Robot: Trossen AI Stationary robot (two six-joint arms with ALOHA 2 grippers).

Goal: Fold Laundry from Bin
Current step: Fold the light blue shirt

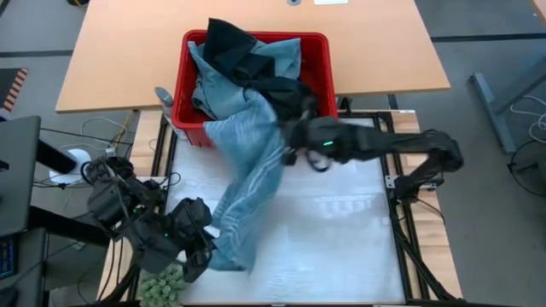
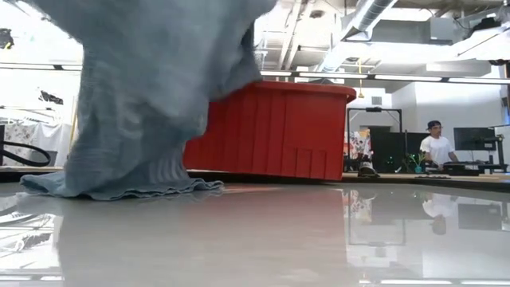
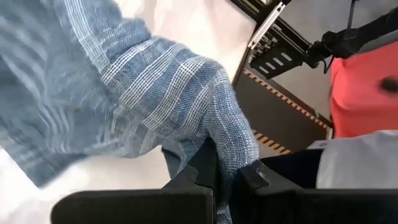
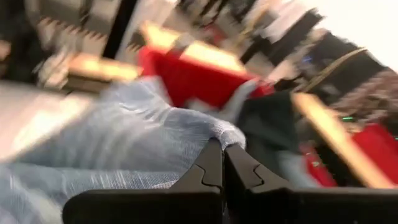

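— Where's the striped garment [image 1: 252,162]?
— Stretched from the red bin [image 1: 320,64] at twelve o'clock down to seven o'clock on the surface [image 1: 341,247].
— And the claws?
— Left claw [image 3: 225,180] clenched on its lower corner; right claw [image 4: 222,163] clamped on the cloth just beside the bin. More laundry [image 1: 235,47] heaps inside.

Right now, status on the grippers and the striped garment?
Left gripper shut on striped garment at table's near edge. Right gripper shut on it by red bin. Garment stretched between them, trailing from bin. Nothing blocking.
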